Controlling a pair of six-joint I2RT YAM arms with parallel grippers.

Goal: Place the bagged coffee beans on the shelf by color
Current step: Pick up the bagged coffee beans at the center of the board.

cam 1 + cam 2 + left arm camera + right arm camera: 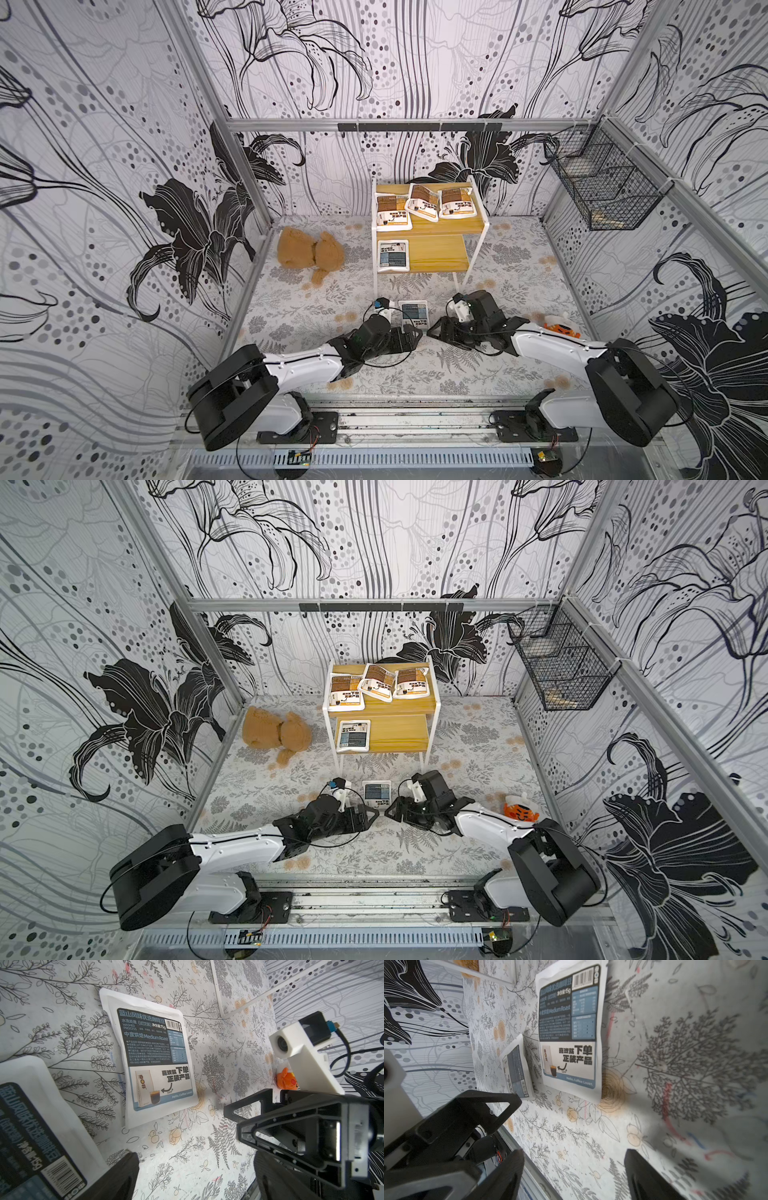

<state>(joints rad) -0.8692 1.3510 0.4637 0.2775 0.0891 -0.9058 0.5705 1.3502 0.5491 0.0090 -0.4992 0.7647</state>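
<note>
The shelf (457, 226) stands at the back of the table. Three brown-orange bagged coffee beans (424, 201) lie on its upper board, and one blue-grey pouch (392, 255) lies on the lower board. Another blue-grey pouch (414, 313) (155, 1059) (569, 1030) lies flat on the table in front of the shelf. A further blue-grey pouch (35, 1126) (516, 1070) lies beside my left gripper, hidden under that arm in both top views. My left gripper (417, 332) (195, 1172) and right gripper (432, 330) (575, 1167) face each other just before the table pouch, both open and empty.
A brown teddy bear (309, 253) lies left of the shelf. A small orange toy (561, 326) (287, 1080) sits by the right arm. A black wire basket (602, 183) hangs on the right wall. A black hook rail (419, 126) runs along the back wall.
</note>
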